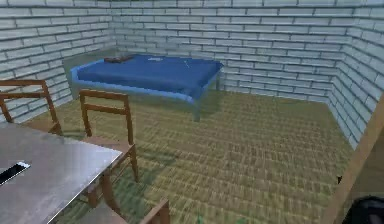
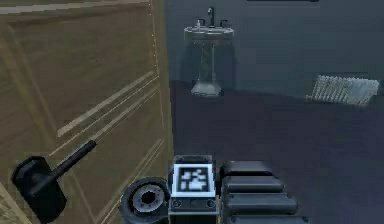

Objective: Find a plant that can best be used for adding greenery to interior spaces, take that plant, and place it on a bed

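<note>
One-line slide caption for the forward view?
Blue bed against a brick wall; wooden chairs and a grey table in the foreground.

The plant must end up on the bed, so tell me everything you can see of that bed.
The bed has a flat blue cover on a pale blue-green frame, with a low headboard at the forward view's left. It stands level on the woven floor in the far corner of the white brick walls. Small dark items, too small to name, lie near its head end.
</note>
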